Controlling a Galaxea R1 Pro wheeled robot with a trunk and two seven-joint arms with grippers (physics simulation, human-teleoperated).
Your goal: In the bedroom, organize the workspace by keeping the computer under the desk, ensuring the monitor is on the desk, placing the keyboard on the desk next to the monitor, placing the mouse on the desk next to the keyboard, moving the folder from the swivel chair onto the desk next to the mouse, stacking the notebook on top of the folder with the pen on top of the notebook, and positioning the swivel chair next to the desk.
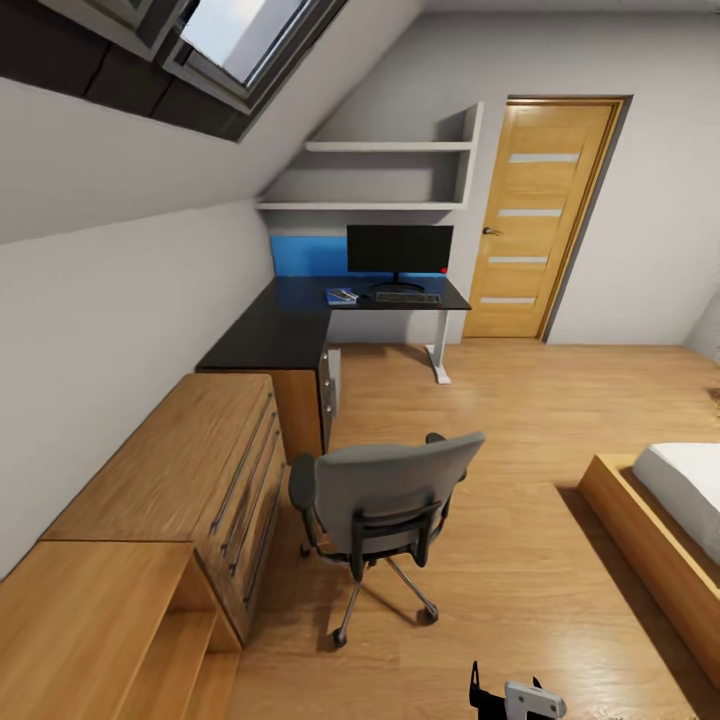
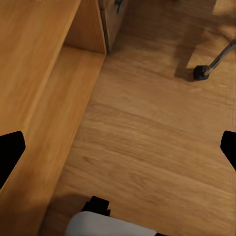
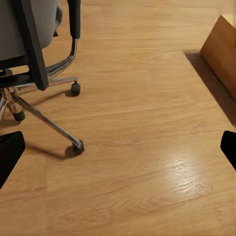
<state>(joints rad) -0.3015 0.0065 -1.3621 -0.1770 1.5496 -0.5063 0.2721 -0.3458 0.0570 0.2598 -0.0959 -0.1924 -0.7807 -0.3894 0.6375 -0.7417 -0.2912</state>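
I'm rolling into the bedroom (image 1: 640, 200) now, with the swivel chair (image 1: 385, 500) right ahead of me, back turned my way and standing well apart from the working end of the desk (image 1: 300, 320). On the far desktop I can see the monitor (image 1: 399, 250) upright, the keyboard (image 1: 407, 296) just in front of its stand, and something blue and flat beside the keyboard (image 1: 342, 295) (possibly the folder, too small to call). The chair seat is hidden behind the backrest, so I can't say what lies on it.

Both wrist views look down at bare oak floor (image 3: 147, 147). The left gripper (image 2: 118, 147) has its fingertips spread to the frame edges, wide open, nothing held; the right gripper (image 3: 118, 147) is the same, wide and empty.

My job right now is approach, I reckon: steer around the chair's star base (image 3: 44, 118) rather than clip a caster, keeping off the oak dresser (image 1: 190, 470).

The wall shelves (image 1: 385, 175) look bare; dresser drawers closed.
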